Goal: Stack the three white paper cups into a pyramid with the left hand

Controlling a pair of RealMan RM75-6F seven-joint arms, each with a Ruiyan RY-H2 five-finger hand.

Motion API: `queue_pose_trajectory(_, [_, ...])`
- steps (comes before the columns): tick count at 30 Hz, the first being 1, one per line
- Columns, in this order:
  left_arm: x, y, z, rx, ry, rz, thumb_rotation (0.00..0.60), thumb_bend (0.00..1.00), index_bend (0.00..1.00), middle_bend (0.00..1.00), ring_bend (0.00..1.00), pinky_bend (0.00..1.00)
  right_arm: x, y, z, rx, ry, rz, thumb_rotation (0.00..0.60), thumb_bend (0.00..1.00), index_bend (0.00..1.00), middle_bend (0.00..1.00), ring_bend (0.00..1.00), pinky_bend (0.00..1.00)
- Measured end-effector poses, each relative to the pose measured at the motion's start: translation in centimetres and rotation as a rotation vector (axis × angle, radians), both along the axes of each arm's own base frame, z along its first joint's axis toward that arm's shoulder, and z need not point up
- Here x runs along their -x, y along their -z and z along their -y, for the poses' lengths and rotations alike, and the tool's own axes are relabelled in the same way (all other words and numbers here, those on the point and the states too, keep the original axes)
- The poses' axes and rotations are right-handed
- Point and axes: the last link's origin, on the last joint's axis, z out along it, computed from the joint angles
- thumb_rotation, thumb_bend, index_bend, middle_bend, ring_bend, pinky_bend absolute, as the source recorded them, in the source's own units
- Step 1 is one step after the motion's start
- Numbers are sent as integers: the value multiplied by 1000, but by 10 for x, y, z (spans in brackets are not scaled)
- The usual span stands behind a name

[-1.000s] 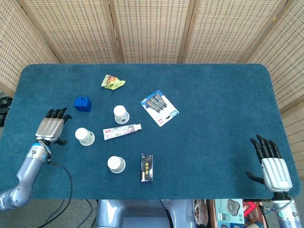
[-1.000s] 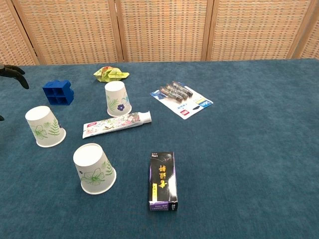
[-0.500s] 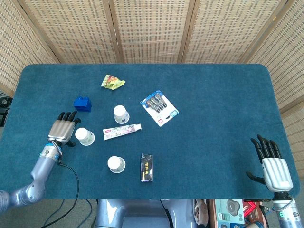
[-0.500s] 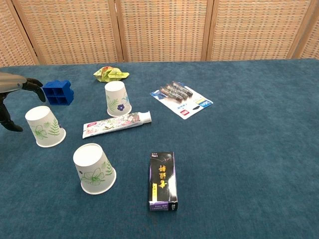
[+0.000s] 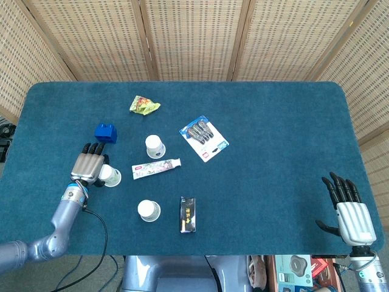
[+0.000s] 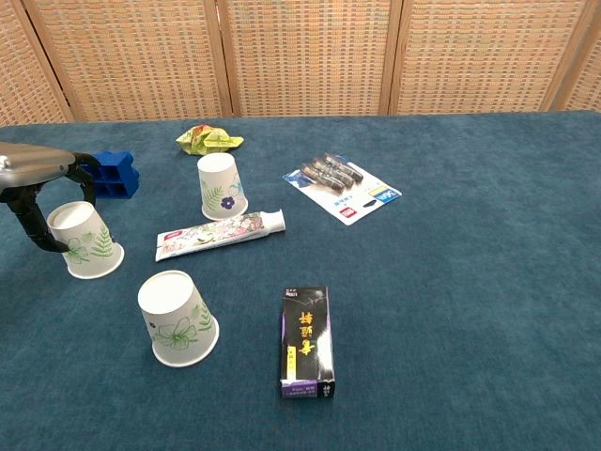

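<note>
On the blue table, 3 upturned paper cups are seen well apart: the left cup, the far cup, the near cup. Light, thin, easily crushed walls are judged; a gentle mid-wall grasp suits. Around the left cup, the left hand is curled, closure unclear. The right hand lies spread, empty.

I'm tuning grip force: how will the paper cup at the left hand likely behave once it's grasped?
The paper cup looks thin-walled, so it is probably light and may dent under a firm squeeze from the left hand. It stands upside down on its wide rim, so it should resist tipping. The blue cloth table probably limits sliding.
</note>
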Motion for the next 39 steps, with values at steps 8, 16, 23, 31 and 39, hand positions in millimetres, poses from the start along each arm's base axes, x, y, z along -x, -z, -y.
queue_pose_trajectory(8, [-1,-1,1,-6,11,18,600,203,417,0,0,0,0,0,0,1,1,0,600,90,0,0,0,0])
queue_pose_trajectory(16, [-13,-14,10,-26,70,41,600,203,417,0,0,0,-1,1,0,-1,-2,-3,600,91,0,0,0,0])
queue_pose_trajectory(23, [-31,-24,27,-20,135,77,600,203,417,0,0,0,0,0,-1,-1,3,0,600,91,0,0,0,0])
queue_pose_trajectory(31, [-46,-13,57,72,200,93,600,203,417,0,0,0,0,-1,0,3,3,3,600,91,0,0,0,0])
queue_pose_trajectory(39, [-56,6,76,142,241,85,600,203,417,0,0,0,1,-2,-1,6,3,6,600,91,0,0,0,0])
